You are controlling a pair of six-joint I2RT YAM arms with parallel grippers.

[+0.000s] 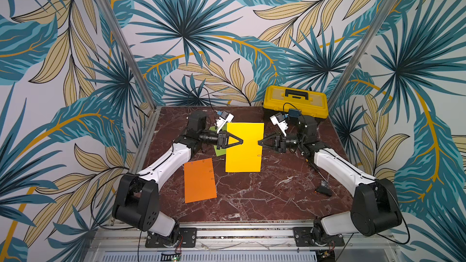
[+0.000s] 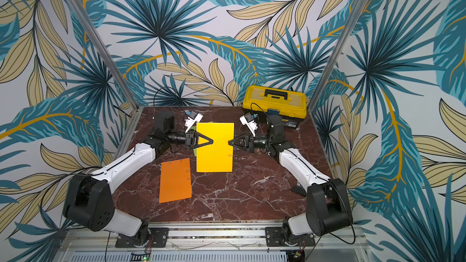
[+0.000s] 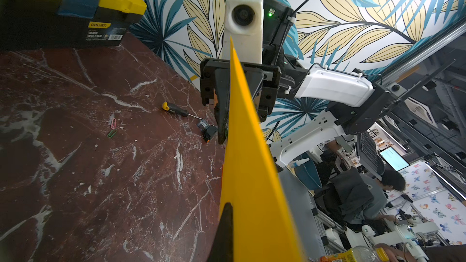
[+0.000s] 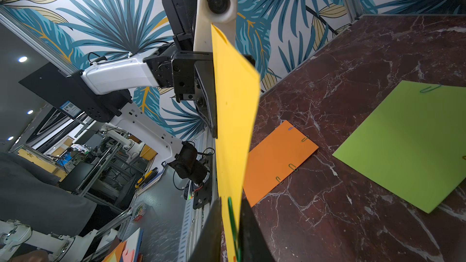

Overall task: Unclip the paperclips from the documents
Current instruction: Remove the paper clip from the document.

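Hanging over red marble table (image 1: 252, 197), yellow sheet (image 1: 245, 152) in clamped left jaws; right jaws unclear; leaf-print walls (image 1: 227, 34).

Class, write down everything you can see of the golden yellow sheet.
The golden yellow sheet is plain, rectangular, stiff-looking card or paper, held roughly level above the marble table. The left claw is shut on one long edge; the right claw straddles the opposite edge around a green paperclip. A second paperclip sits on that same edge. It partly hides the lime green sheet.
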